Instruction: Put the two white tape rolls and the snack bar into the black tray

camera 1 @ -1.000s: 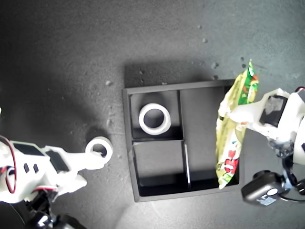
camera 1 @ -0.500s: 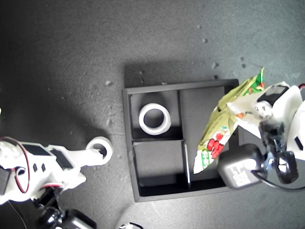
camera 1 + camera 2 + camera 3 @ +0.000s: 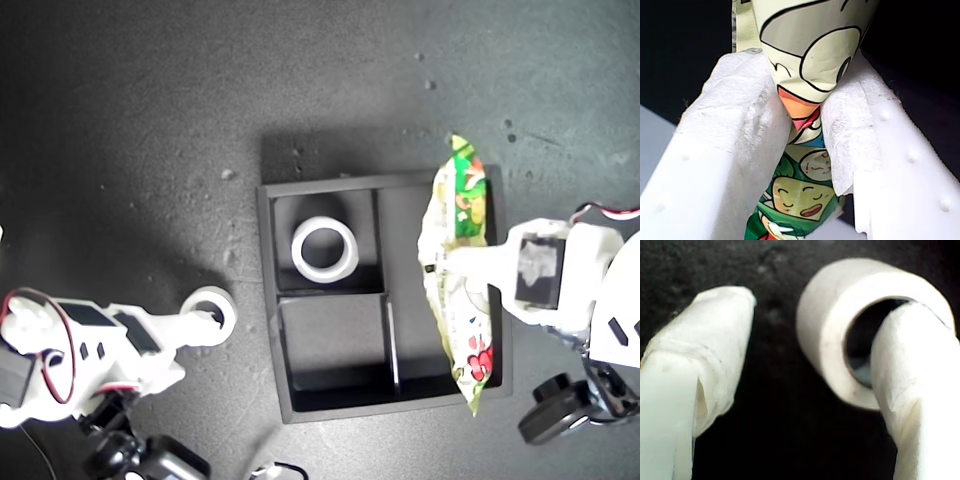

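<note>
While the snack bar (image 3: 459, 275) is hanging pinched in my first gripper (image 3: 452, 262), the exterior view is showing its long axis running from twelve to six o'clock, in line with the long compartment of the black tray (image 3: 268, 300) and directly over it, so the coming lowering seems to turn on keeping that alignment; the packet's lower tip is poking past the tray's six o'clock wall, which may catch. In the same view one white tape roll (image 3: 324, 249) is already lying in the small compartment toward the tray's ten o'clock corner, and the other tape roll (image 3: 211, 309) is sitting on the dark table (image 3: 150, 120) outside the tray at its nine o'clock side, with my second gripper (image 3: 203, 322) at it, so that arm is the nearer one. The first wrist view is showing what the exterior view cannot: both padded jaws are pressing narrowly on the printed packet from either side. The second wrist view is showing one finger (image 3: 910, 385) reaching into the roll's hole and the other finger standing well apart outside the roll's wall, jaws wide, the roll not yet clamped.
</note>
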Action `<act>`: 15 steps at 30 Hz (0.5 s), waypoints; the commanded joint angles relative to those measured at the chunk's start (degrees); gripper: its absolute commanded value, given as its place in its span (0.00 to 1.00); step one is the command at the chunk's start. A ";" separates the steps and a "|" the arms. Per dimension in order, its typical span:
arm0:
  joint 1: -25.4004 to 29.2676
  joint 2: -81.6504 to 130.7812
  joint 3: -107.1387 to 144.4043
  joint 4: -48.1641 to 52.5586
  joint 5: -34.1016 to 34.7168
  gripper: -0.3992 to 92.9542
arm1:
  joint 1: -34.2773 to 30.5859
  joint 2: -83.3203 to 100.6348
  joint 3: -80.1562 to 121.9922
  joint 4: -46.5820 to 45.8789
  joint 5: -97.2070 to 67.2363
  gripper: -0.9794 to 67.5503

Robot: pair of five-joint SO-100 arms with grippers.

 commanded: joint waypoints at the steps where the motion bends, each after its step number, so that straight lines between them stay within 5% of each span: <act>1: -0.70 -0.44 -0.09 -1.14 -0.26 0.20 | -1.23 -1.23 -3.60 -1.23 -2.99 0.01; 15: -4.92 -12.13 -4.57 -2.46 0.18 0.17 | -0.97 -6.15 -5.54 -1.32 -4.48 0.01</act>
